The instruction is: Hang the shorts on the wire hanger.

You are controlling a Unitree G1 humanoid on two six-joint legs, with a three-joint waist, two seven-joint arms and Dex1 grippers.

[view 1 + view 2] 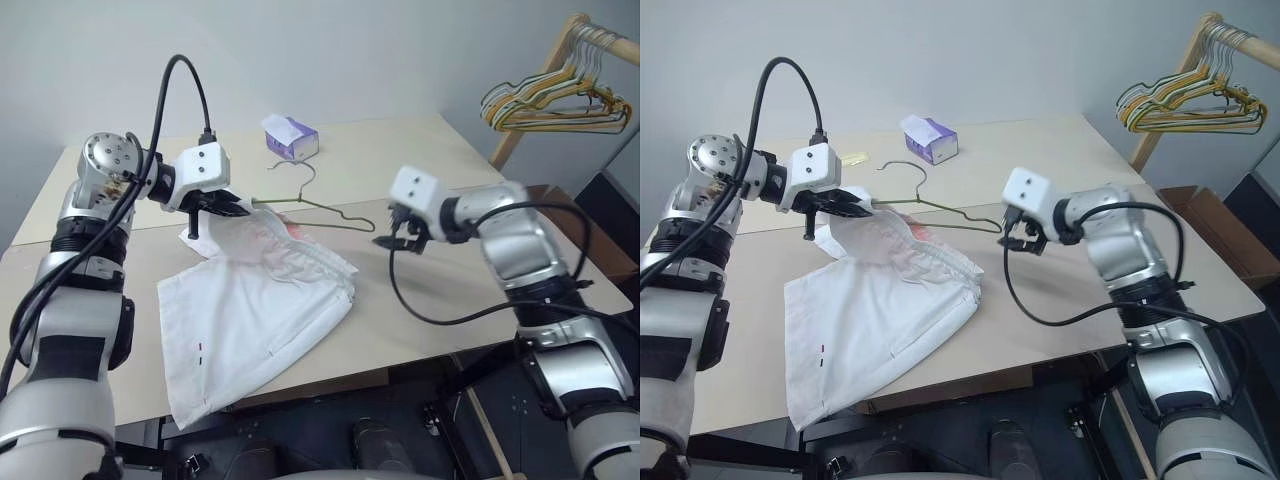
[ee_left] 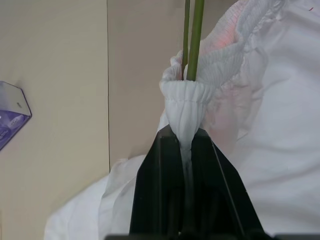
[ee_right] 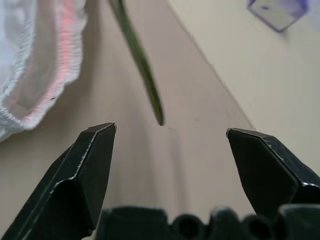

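1. At the left, the left gripper (image 1: 238,208) has its two black fingers pinched tight on a bunched fold of the gathered elastic waistband of the shorts (image 1: 250,310); in the left wrist view the ribbed white fabric squeezes into a narrow pleat between the fingers, with two thin wires running out just past it.
2. The shorts are soft, crinkled white cloth with a faint pink tint near the waistband and small dark marks on one leg; the held corner is lifted off the table (image 1: 420,160), while the rest lies spread on the smooth beige top, one leg drooping over the near edge.
3. The wire hanger (image 1: 320,208) is a thin, green triangle with a curved hook; one end sits at the left gripper beside the pinched waistband, and it stretches across above the tabletop toward the right.
4. Behind the hanger stands a small purple-and-white tissue box (image 1: 291,138), well apart from the shorts.
5. The right gripper (image 1: 400,240) hangs with its angular black fingers spread wide and nothing between them; the hanger's far tip ends just beside it, not gripped.
6. At the far right, a bunch of yellow, green and white hangers (image 1: 560,100) hangs from a wooden rail.
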